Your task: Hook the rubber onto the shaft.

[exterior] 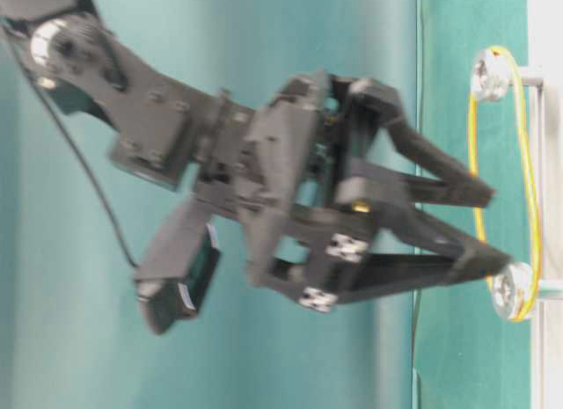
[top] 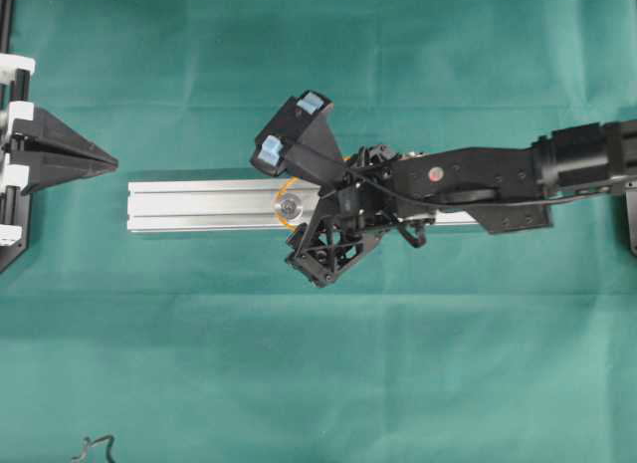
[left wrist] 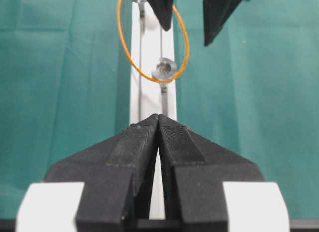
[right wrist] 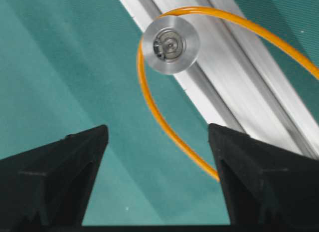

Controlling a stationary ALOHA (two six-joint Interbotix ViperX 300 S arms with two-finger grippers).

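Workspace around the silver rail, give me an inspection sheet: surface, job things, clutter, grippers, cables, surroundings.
Surface: green cloth, slightly creased.
Job's things: silver aluminium rail lying flat; thin orange rubber band looped round two round metal shaft heads, one and the other.
Clutter: small dark bent wire-like piece at the cloth's lower edge; cannot tell what it is.
Grippers: right gripper open, jaws on either side of the band, holding nothing; left gripper shut, parked away from the rail's end.
Cables: black cable running along the right arm.
Surroundings: nothing seen.
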